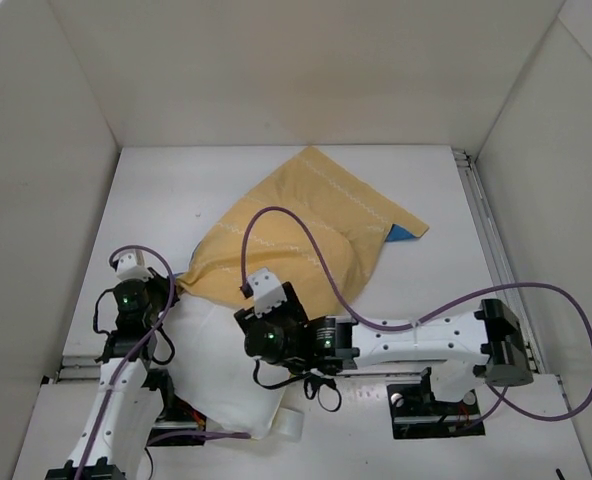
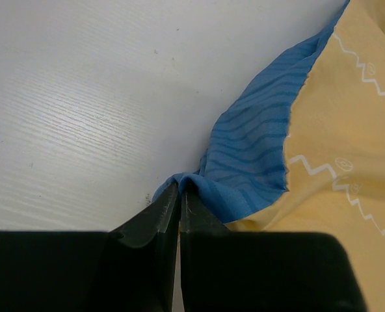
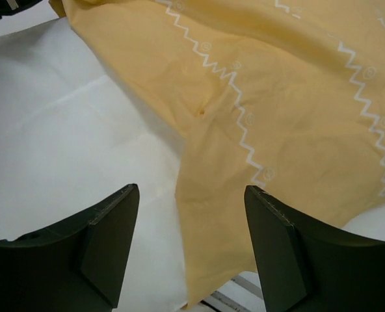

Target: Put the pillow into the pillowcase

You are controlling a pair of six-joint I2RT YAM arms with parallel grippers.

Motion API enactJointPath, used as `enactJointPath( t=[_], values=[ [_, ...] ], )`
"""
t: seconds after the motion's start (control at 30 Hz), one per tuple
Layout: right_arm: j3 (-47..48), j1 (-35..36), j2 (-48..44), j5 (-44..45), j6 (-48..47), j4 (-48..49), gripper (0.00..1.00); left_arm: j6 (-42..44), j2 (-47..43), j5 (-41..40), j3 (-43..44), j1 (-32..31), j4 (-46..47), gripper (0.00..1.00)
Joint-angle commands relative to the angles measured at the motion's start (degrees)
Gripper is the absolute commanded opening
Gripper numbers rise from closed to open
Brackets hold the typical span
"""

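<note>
Left end effector (image 2: 179, 190): clenched on blue edge of pillowcase (image 1: 306, 225) | Right end effector (image 3: 191, 195): released, jaws apart above pillowcase hem and pillow (image 1: 221, 365) | Pillowcase: yellow face up, mid-surface (image 1: 436, 200), lying over pillow's far end | Pillow: near edge, between arms

The top external camera looks steeply down from above and behind the 2 arm bases (image 1: 431, 405), wide enough to hold the whole table (image 1: 446, 200). The left wrist camera sits very close, facing along the left gripper (image 2: 179, 190) at the pillowcase (image 2: 257, 149) edge. The right wrist camera looks down past the right gripper (image 3: 191, 190) at yellow cloth and the pillow (image 3: 62, 143). All 3 share the pillowcase.
</note>
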Motion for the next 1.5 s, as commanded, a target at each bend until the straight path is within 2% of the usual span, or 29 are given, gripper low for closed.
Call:
enactJointPath(
  t=[0.0, 0.13, 0.37, 0.47, 0.53, 0.57, 0.63, 0.73, 0.93, 1.03, 1.23, 1.47],
  values=[
    [4.51, 0.01, 6.25, 2.72, -4.55, 1.47, 0.63, 1.04, 1.55, 1.54, 1.48, 0.23, 4.95, 0.0],
    [6.27, -0.6, 12.07, 3.17, -3.68, 1.38, 0.66, 1.39, 1.47, 1.02, 2.0, 0.23, 4.25, 0.0],
    [1.97, -4.82, 11.55, 4.21, -0.51, -0.11, 0.54, 1.92, -0.29, 0.57, 1.92, 0.23, 3.1, 0.0],
    [0.91, -4.82, 9.71, 5.62, -0.33, -0.81, 0.42, 1.83, -0.29, 0.57, 1.92, 0.23, 3.19, 0.0],
    [0.74, -4.83, 9.44, 7.02, -0.33, -1.42, 0.26, 1.83, 0.06, 0.66, 1.92, 0.23, 3.28, 0.0],
    [0.56, -5.09, 9.53, 7.38, -0.33, -1.43, 0.11, 1.83, 0.23, 0.66, 2.0, 0.23, 3.28, 0.0],
    [0.65, -5.18, 9.61, 6.25, -0.25, -2.22, 0.0, 1.83, 0.41, 0.49, 2.09, 0.23, 3.37, 0.0],
    [0.47, -4.13, 8.3, 1.94, 0.37, -2.49, 0.0, 1.31, 0.67, -0.56, 2.35, 0.23, 2.76, 0.0],
    [2.4, 11.05, 8.64, -0.52, 2.21, -2.48, 0.0, -3.25, 3.04, -8.63, 4.02, 0.76, -1.73, 0.0],
    [3.11, 14.67, 9.79, -2.72, 5.37, -2.48, 0.0, -4.67, 1.65, -9.88, 3.41, 1.99, -2.0, 0.0],
    [3.98, 19.25, 10.14, -6.15, 6.44, -0.64, 0.0, -5.63, 0.59, -13.12, 3.85, 3.66, -4.89, 0.0],
    [2.85, 18.65, 9.62, -5.97, 5.11, 2.35, 0.02, -10.91, -2.4, -18.58, 3.76, 4.19, -10.96, 0.0]
  ],
)
